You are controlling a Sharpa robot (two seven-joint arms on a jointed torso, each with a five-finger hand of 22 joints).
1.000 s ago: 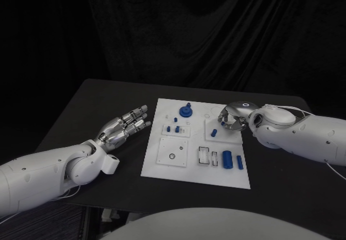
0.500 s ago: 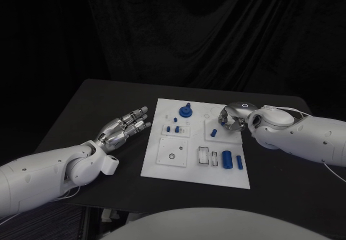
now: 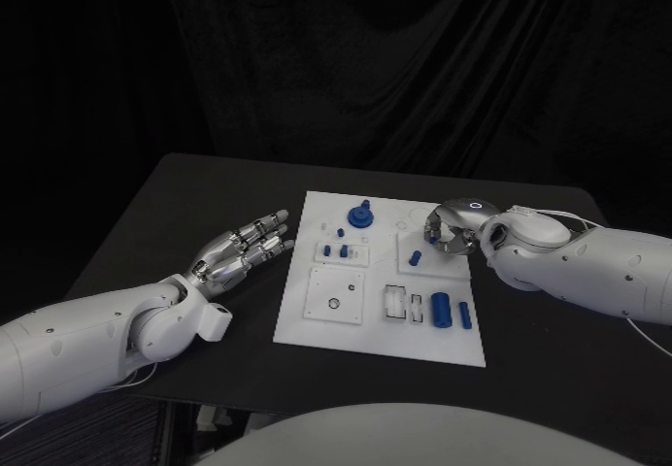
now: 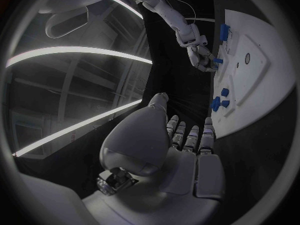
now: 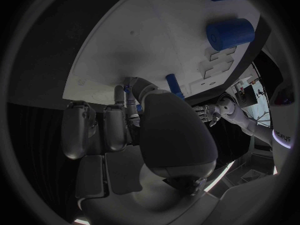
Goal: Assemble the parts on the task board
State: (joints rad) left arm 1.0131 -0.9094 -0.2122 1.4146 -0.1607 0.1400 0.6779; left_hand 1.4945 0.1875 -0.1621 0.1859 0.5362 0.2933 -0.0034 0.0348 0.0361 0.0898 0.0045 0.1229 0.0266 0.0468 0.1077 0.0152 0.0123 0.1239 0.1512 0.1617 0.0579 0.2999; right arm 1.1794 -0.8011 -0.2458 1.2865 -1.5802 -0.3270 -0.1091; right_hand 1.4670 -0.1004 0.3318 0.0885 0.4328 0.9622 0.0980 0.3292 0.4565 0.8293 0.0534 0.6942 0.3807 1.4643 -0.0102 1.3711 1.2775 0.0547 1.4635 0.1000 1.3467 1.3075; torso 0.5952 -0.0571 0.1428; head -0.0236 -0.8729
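A black tabletop (image 3: 183, 204) lies before a dark curtain, and in the middle of the frame we see the white task board (image 3: 316, 325), running from the upper centre down toward the lower right.

Our left hand (image 3: 241, 249) sits left of centre, just off the board's left edge, above bare tabletop. Its fingers are stretched out and apart, and it holds nothing; the left wrist view shows the same flat palm (image 4: 181, 150) beside the board's rim.

Our right hand (image 3: 451, 227) is at the board's upper right corner, its fingers curled downward over the board. In the right wrist view the fingertips (image 5: 128, 92) meet at the white surface near a small blue peg (image 5: 175, 85), but we cannot tell whether they pinch anything.

On the board we see the blue parts: a knobbed round piece (image 3: 361, 215) at the upper centre, a few short pegs (image 3: 336, 249) just below it, one upright peg (image 3: 416, 257) right of those and near the right hand, and a thick cylinder (image 3: 441, 310) with a thin bar (image 3: 465, 314) beside it at the lower right.
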